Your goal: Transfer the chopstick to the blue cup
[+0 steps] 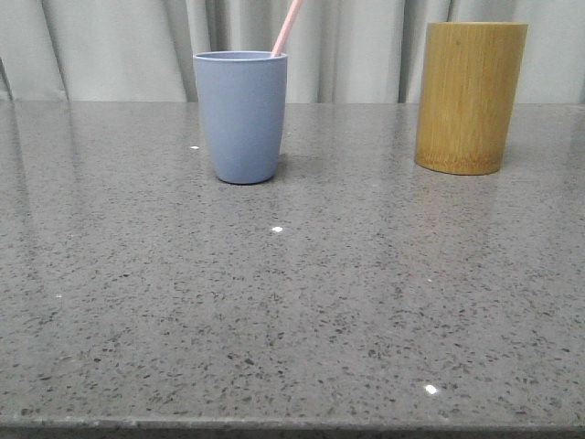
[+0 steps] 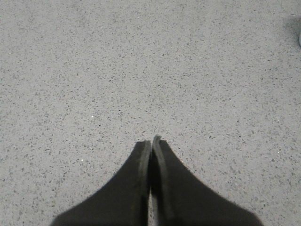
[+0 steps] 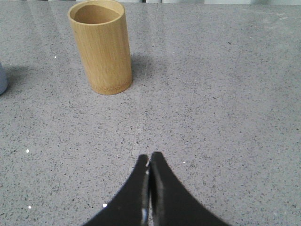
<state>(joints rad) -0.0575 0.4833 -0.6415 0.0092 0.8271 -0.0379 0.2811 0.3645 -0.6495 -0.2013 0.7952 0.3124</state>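
Viewing the table (image 1: 292, 311), we are finding the chopstick (image 1: 287, 27) leaning inside the blue cup (image 1: 241, 117), its long axis tilting up and rightward. Both the left gripper (image 2: 151, 141) and right gripper (image 3: 149, 157) are hanging clenched, empty. We are judging the transfer complete; no arm needs approaching.

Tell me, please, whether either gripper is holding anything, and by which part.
Nothing is held: the left gripper and right gripper are both shut and empty. The chopstick stands in the blue cup.
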